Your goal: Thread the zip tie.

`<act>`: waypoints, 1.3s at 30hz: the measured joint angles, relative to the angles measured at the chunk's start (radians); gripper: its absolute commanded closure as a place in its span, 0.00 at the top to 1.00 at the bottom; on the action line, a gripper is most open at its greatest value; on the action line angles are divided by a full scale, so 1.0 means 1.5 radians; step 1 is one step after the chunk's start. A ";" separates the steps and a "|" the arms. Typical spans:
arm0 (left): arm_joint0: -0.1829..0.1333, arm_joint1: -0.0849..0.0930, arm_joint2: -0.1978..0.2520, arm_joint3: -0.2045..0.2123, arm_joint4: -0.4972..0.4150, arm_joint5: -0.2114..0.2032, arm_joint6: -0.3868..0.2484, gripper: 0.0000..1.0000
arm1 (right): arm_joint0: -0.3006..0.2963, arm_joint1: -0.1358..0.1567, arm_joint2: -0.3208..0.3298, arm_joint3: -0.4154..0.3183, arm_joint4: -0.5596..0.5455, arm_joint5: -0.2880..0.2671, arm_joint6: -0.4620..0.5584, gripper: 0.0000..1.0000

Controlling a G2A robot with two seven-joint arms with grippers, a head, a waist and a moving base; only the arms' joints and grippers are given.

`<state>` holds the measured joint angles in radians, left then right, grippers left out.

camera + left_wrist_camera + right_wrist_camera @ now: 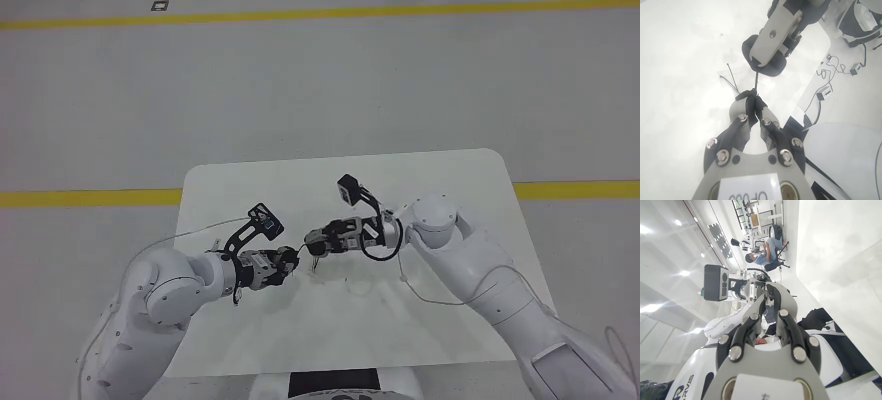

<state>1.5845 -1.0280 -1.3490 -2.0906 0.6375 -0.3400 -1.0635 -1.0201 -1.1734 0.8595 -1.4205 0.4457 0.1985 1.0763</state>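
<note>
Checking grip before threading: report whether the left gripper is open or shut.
Shut: the left gripper pinches the zip tie, padded tips pressed together.

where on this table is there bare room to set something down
Free: the far strip of the table beyond both arms, and the near patch between the arms. Crowded: the centre, where left gripper and right gripper hold the zip tie, spare ties beside.

floor (300,90): pale grey, two yellow lines (300,14) across it | surface (450,180): white, rounded corners | floor beside it: black cables (837,68) and small boxes (855,68) (loosely strewn) | ceiling (662,247): white, round lights (677,222) lit | far end: desks (762,214), black office chair (773,266)
</note>
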 measured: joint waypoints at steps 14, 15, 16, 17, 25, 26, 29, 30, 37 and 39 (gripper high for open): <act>0.000 0.000 0.000 0.000 0.000 0.000 0.000 0.00 | 0.004 -0.001 -0.006 0.005 -0.005 0.001 0.007 0.00; 0.000 0.000 0.000 0.000 0.000 0.000 0.000 0.00 | 0.005 -0.002 -0.006 0.005 -0.005 0.002 0.007 0.00; 0.000 0.000 0.000 0.000 0.000 0.000 0.000 0.00 | 0.005 -0.002 -0.006 0.005 -0.005 0.002 0.006 0.00; 0.000 0.000 0.000 0.000 0.000 0.000 0.000 0.00 | 0.005 -0.002 -0.007 0.005 -0.005 0.003 0.006 0.00; 0.000 0.000 0.000 0.000 0.000 0.000 0.000 1.00 | 0.002 -0.002 -0.002 0.007 -0.002 0.000 0.002 0.00; 0.000 0.000 0.000 0.000 0.000 0.000 0.000 1.00 | 0.001 -0.001 0.001 0.008 0.000 -0.001 0.000 0.00; 0.000 0.000 0.000 0.000 0.000 0.000 0.000 1.00 | -0.004 0.001 0.010 0.009 0.002 -0.005 -0.006 0.00; 0.000 0.000 0.000 0.000 0.000 0.000 0.000 1.00 | -0.005 0.002 0.013 0.009 0.001 -0.006 -0.006 0.00; 0.000 0.000 0.000 0.000 0.000 0.000 0.000 1.00 | -0.011 0.006 0.026 0.012 -0.004 -0.011 -0.013 0.00; 0.000 0.000 0.000 0.000 0.000 0.000 0.000 1.00 | -0.011 0.006 0.026 0.012 -0.004 -0.011 -0.013 0.00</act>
<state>1.5845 -1.0280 -1.3490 -2.0906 0.6375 -0.3400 -1.0635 -1.0370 -1.1647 0.8990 -1.4031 0.4403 0.1816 1.0567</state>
